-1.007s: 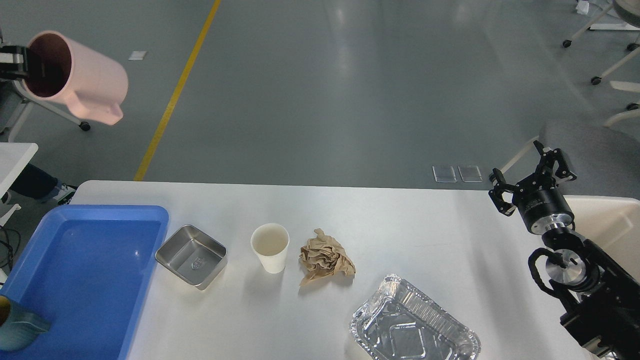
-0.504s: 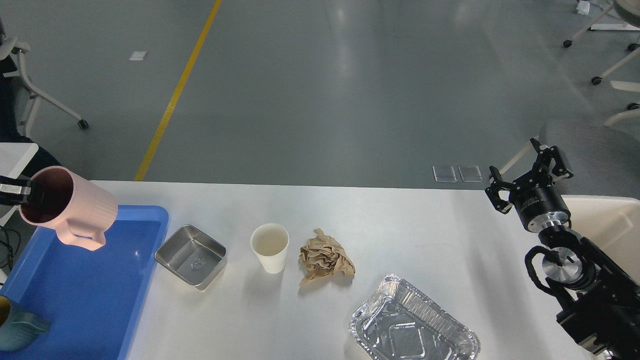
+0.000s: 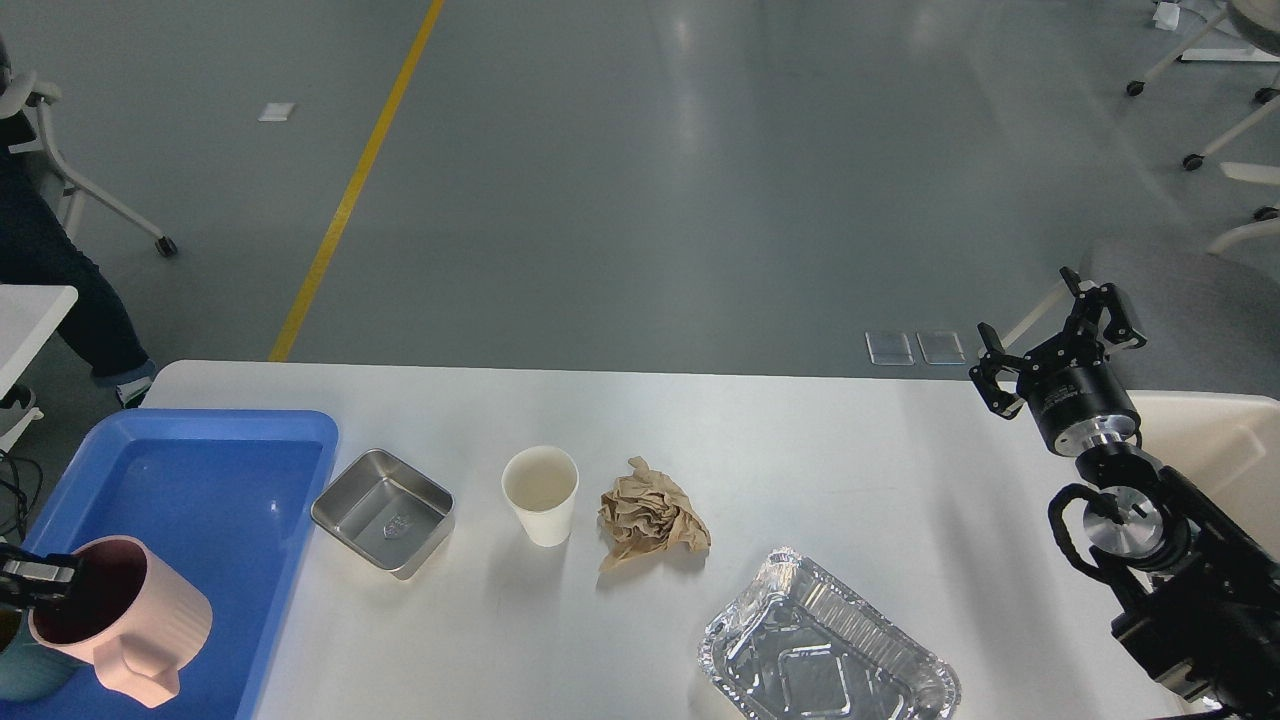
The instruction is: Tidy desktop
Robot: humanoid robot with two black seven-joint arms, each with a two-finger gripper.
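The white desktop [image 3: 800, 470] fills the lower half of the head view. On it stand a square steel dish [image 3: 383, 512], a white paper cup [image 3: 541, 494], a crumpled brown paper ball [image 3: 651, 513] and a foil tray [image 3: 828, 660]. My left gripper [image 3: 30, 585] at the lower left edge is shut on the rim of a pink mug [image 3: 120, 620] and holds it over the blue tray [image 3: 180, 530]. My right gripper [image 3: 1055, 340] is open and empty above the desktop's far right edge.
A teal cup [image 3: 25, 670] sits in the blue tray's near left corner, partly behind the pink mug. A beige bin [image 3: 1210, 450] stands at the right, past my right arm. A person's leg [image 3: 60, 290] and another table are at the far left.
My left gripper has carried the pink mug down from high at the upper left to low over the blue tray's near end. The right gripper shifted only slightly.
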